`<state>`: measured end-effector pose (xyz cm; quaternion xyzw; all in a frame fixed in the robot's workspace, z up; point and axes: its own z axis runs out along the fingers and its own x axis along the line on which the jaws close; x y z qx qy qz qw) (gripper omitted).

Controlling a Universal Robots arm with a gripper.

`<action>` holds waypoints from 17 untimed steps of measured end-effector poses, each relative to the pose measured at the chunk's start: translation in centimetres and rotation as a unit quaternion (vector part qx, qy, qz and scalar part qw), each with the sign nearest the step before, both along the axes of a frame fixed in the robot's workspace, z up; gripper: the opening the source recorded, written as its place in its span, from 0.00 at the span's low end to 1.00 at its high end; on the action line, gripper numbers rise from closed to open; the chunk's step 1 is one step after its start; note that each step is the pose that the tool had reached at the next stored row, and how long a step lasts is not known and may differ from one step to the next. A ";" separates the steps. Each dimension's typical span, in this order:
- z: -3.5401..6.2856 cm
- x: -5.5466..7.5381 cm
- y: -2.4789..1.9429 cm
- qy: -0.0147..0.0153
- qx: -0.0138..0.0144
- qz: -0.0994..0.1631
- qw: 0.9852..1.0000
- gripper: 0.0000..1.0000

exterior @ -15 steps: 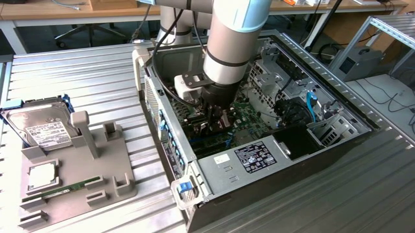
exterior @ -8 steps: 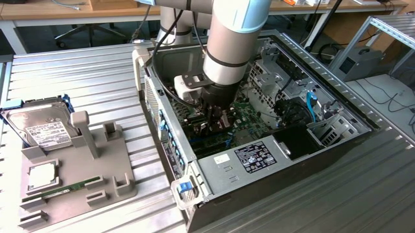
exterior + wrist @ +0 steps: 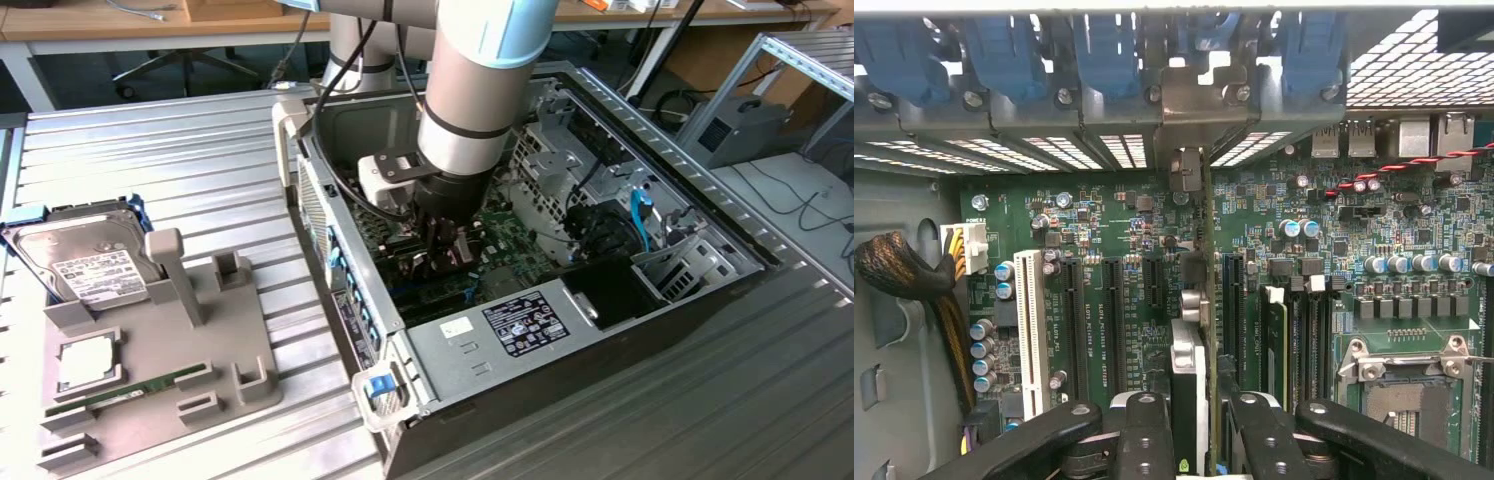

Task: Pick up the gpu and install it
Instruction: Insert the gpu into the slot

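GPU (image 3: 1194, 330) stands on edge inside the open PC case (image 3: 441, 350), seen edge-on in the wrist view, directly over the motherboard (image 3: 1124, 250) and in line with the black expansion slots (image 3: 1112, 320). Its metal end bracket (image 3: 1189, 110) sits at the rear slot openings, between the blue retaining clips (image 3: 1104, 50). Whether the card edge is fully seated: cannot tell.

Gripper (image 3: 1192, 430) part-closed, both black fingers (image 3: 1146, 435) opening on either side of the card. In the exterior view the arm (image 3: 467, 100) reaches straight down into the case centre.

Grey fixture tray (image 3: 174, 380) at 9 o'clock of the case; hard drive (image 3: 87, 260) at its 11 o'clock corner, RAM stick (image 3: 134, 388) lying toward 6 o'clock.
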<state>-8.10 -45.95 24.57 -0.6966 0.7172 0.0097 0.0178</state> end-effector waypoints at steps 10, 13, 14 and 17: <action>0.00 0.0 0.00 0.000 0.000 0.000 1.000 0.27; 0.00 0.0 0.00 0.000 0.000 0.000 1.000 0.27; 0.00 0.0 0.00 0.000 0.000 0.000 1.000 0.27; 0.00 0.0 0.00 0.000 0.000 0.000 1.000 0.27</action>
